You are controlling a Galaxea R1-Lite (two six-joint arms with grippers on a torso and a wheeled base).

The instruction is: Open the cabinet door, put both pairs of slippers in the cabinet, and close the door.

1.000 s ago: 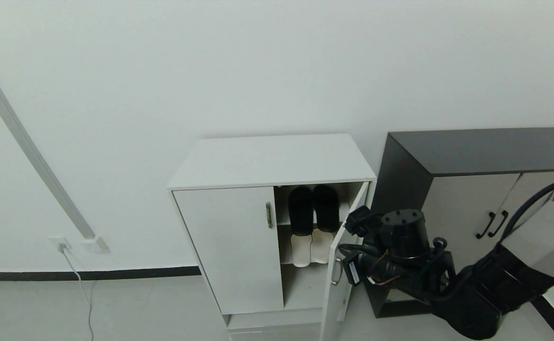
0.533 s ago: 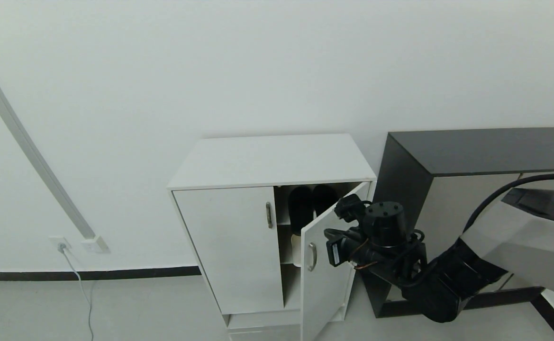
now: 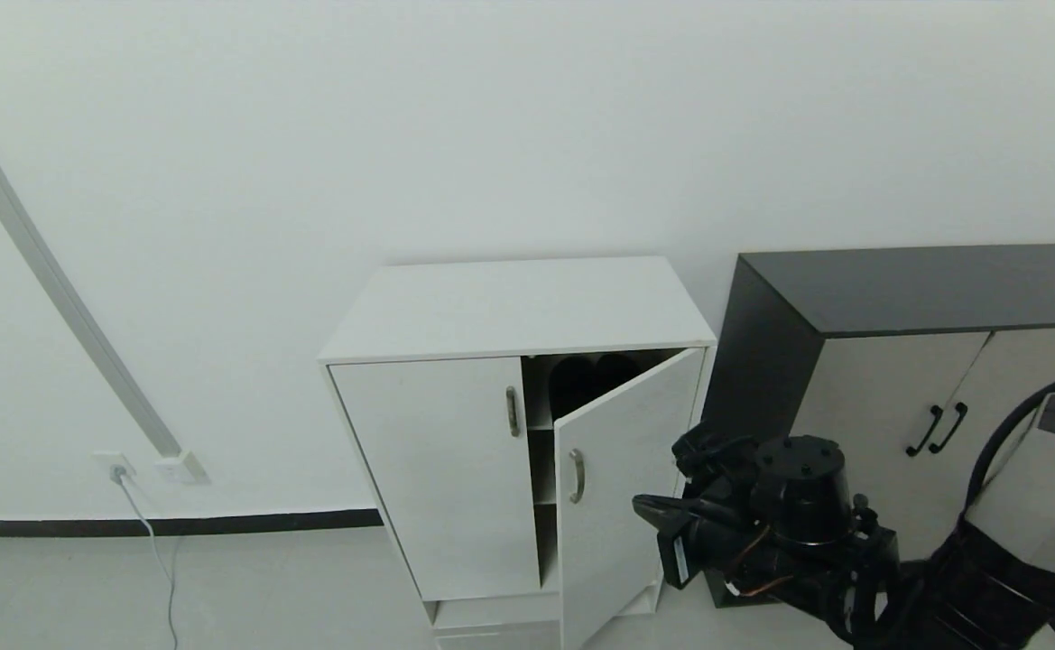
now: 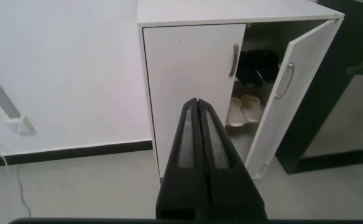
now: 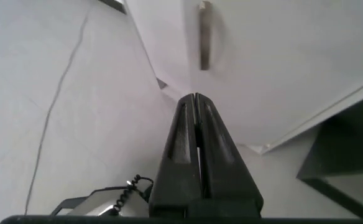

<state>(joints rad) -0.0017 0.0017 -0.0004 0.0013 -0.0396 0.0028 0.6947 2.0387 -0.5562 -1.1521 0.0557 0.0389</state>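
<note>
The white cabinet (image 3: 518, 307) stands against the wall with its left door shut and its right door (image 3: 622, 469) ajar, leaving a narrow gap. Through that gap the black slippers (image 3: 581, 372) show on the top shelf. In the left wrist view the black slippers (image 4: 259, 65) sit above the white slippers (image 4: 243, 109) inside. My right gripper (image 3: 649, 506) is shut and hangs just off the door's outer face, below the level of the handle (image 3: 576, 476); the handle (image 5: 204, 34) lies beyond its tip (image 5: 196, 98). My left gripper (image 4: 197, 104) is shut, empty, well back from the cabinet.
A dark-topped sideboard (image 3: 924, 289) with two pale doors stands close on the cabinet's right. A wall socket with a cable (image 3: 116, 469) and a slanted conduit (image 3: 49, 271) are on the left wall. Bare floor (image 3: 220, 587) lies in front.
The right door has swung from wide open to nearly shut, hiding the white slippers in the head view. My right arm pushed along with it, then drew back to the right.
</note>
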